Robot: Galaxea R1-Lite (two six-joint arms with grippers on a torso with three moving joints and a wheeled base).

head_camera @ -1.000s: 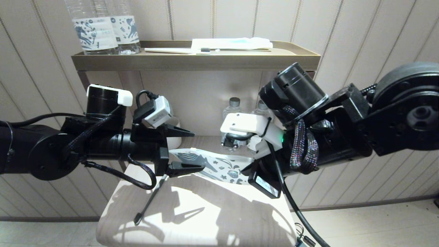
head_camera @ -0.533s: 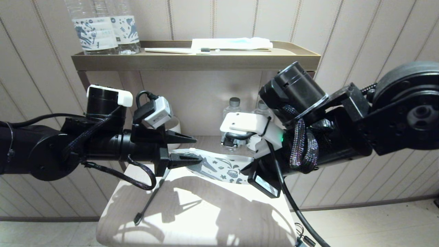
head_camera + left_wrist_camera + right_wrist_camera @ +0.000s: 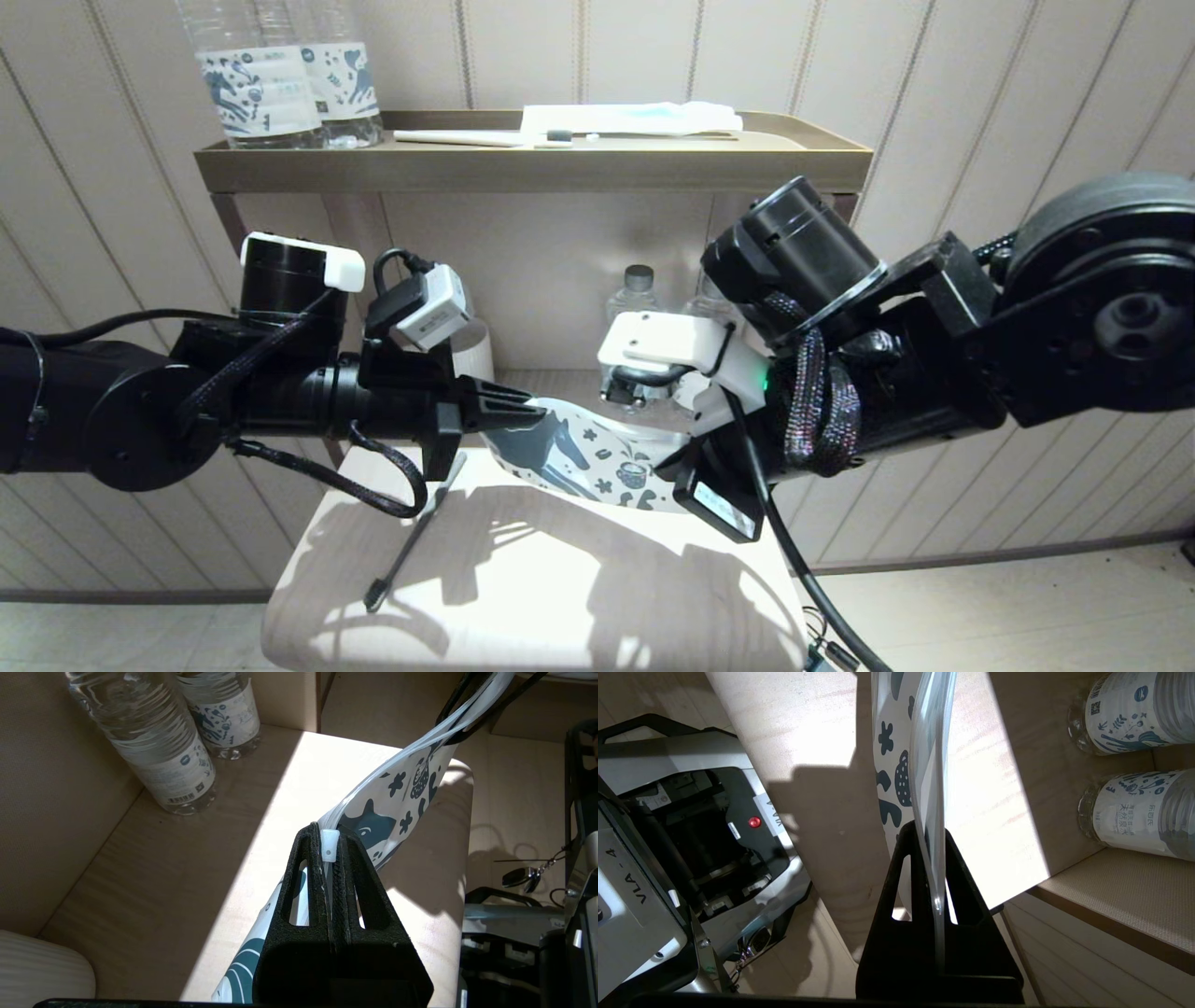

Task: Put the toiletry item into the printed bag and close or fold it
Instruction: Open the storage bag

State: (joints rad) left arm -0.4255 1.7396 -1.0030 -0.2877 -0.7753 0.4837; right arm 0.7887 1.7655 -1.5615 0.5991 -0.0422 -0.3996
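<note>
The printed bag, white with a dark-blue horse, hangs stretched above the pale table between both grippers. My left gripper is shut on its zip edge, and the white zip slider sits between the fingertips of that gripper. The right gripper is shut on the opposite end, with the clear zip edge running between its fingers. The slim toothbrush lies slanted on the table below the left gripper, dark head toward the front. Its upper end shows just below that gripper.
Clear horse-labelled bottles stand at the back of the lower shelf, with a white ribbed cup beside them. The upper tray holds two bottles, a white-and-blue packet and a white toothbrush. The table's front edge is close.
The left gripper's jaws, open a second ago around the bag's edge, have shut on it. The bag now bows between the grippers. The toothbrush has not moved.
</note>
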